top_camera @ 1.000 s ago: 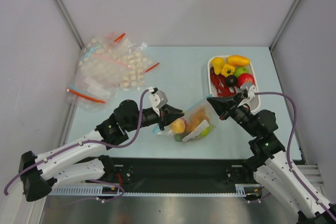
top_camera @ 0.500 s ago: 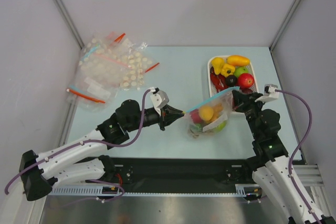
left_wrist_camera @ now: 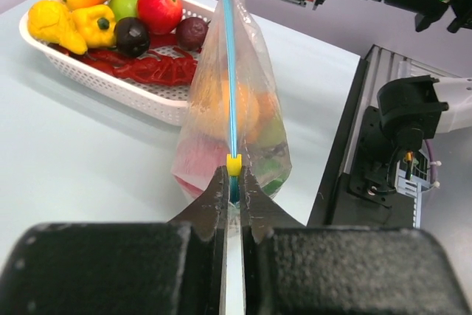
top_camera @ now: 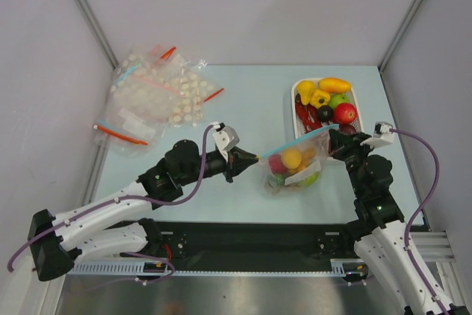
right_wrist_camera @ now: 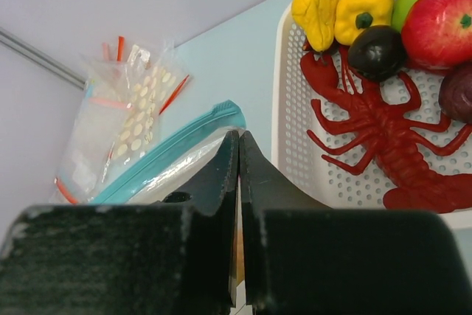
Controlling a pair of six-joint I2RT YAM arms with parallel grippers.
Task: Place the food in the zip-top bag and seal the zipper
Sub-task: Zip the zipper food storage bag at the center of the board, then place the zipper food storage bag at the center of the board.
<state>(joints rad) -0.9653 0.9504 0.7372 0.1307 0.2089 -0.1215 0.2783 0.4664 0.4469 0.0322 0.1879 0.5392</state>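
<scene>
Jaws of your left gripper (top_camera: 251,157) and right gripper (top_camera: 332,137) pinch opposite ends of the thin light blue zipper strip (top_camera: 295,142); the clear plastic bag (top_camera: 290,176) hangs between them, right of centre. You're sealing: next, open both grippers to release it.

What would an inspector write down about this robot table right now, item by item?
Surface: pale blue table, no spills seen.
Job's things: zip-top bag held up by its mouth between both claws, some food inside; its zipper is a taut blue strip with a yellow slider at the left end; more food lies in the white tray.
Clutter: heap of spare clear bags at the far left.
Grippers: left claw shut on the zipper by the slider; right claw shut on the bag's other end.
Cables: purple cable loops off the left arm, another off the right, both away from the bag.
Surroundings: plain grey walls; nothing else seen.
</scene>
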